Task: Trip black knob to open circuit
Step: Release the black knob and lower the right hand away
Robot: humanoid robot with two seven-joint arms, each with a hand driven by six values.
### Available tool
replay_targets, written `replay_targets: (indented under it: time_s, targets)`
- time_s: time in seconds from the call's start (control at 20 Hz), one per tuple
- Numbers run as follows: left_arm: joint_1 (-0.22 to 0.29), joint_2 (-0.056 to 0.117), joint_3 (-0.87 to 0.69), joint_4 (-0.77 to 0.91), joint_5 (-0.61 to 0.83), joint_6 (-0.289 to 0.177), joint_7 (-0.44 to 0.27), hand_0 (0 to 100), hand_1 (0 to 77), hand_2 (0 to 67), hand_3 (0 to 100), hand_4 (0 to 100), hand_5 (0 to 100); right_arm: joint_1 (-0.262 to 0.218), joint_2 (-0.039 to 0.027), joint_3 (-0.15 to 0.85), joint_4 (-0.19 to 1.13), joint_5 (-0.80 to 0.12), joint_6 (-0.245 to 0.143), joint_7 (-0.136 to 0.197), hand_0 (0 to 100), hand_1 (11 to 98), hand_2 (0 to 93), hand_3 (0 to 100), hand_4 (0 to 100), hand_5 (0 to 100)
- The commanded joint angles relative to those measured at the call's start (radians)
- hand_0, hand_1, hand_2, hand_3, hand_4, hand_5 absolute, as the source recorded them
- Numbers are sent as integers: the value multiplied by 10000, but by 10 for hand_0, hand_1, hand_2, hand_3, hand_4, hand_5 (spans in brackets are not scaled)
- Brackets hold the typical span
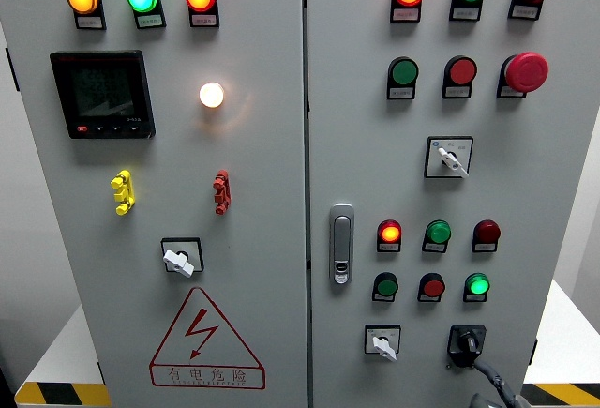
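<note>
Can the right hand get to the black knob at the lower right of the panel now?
Probably yes. The right hand shows just below the black knob at the bottom edge, and nothing stands between them.

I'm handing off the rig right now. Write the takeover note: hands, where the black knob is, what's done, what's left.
Right hand: only a dark part of it shows at the bottom edge, right of middle, reaching up just below the black knob; whether it grips cannot be seen.
Left hand: not in view.
Black knob: bottom row of the right-hand cabinet door, right of the white selector switch.
Done: the hand is at the knob.
Left: whether the knob has been tripped cannot be told from this view; confirm the grasp, turn it, then check the indicator lamps.
</note>
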Motion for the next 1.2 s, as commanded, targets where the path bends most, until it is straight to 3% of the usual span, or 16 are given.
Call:
replay_targets:
  time_s: [0.0, 0.05, 0.1, 0.15, 0.2, 0.25, 0.3, 0.4, 0.7, 0.85, 1.15]
  targets:
    - [0, 11, 0, 0, 0, 0, 0, 0, 31, 130, 213, 65, 15, -150, 15, -15, 190, -16, 15, 28, 1000, 647, 0, 941, 983, 1000]
    - [15, -4, 0, 0, 0, 0, 0, 0, 31, 130, 213, 65, 15, -197, 15, -15, 283, -16, 15, 29, 1000, 547, 0, 897, 937, 1000]
    - [0, 11, 0, 0, 0, 0, 0, 0, 31, 130, 213, 65, 15, -228, 30, -15, 359, -107, 15, 29, 1000, 505, 0, 757, 773, 1000]
    - [0, 11, 0, 0, 0, 0, 0, 0, 31, 130, 213, 65, 15, -243, 76, -30, 421, -153, 15, 13, 1000, 502, 0, 686, 665, 975]
    - [0, 11, 0, 0, 0, 0, 0, 0, 31, 130, 213, 65, 15, -304, 77, -61, 604, -199, 0, 13, 1000, 496, 4, 572, 512, 791]
    - [0, 11, 0, 0, 0, 0, 0, 0, 30, 130, 213, 65, 15, -426, 77, -92, 682, -200, 0, 13, 1000, 491, 11, 500, 418, 701]
    - [0, -4, 0, 0, 0, 0, 0, 0, 30, 130, 213, 65, 15, -534, 46, -107, 743, -200, 0, 13, 1000, 489, 13, 457, 377, 658]
    - [15, -4, 0, 0, 0, 0, 0, 0, 30, 130, 213, 65, 15, -901, 46, -138, 1049, -291, 0, 13, 1000, 467, 23, 327, 263, 537]
    - [0, -4, 0, 0, 0, 0, 0, 0, 30, 130, 213, 66, 15, -1837, 61, -214, 1740, -890, 15, 29, 1000, 446, 45, 187, 152, 381]
    - [15, 11, 0, 0, 0, 0, 0, 0, 30, 130, 213, 66, 15, -2068, 107, -276, 1863, -1257, 15, 29, 1000, 444, 57, 137, 108, 317]
    - [0, 11, 0, 0, 0, 0, 0, 0, 30, 130, 213, 66, 15, -2222, 123, -276, 1970, -1565, 0, 44, 1000, 441, 69, 101, 77, 276]
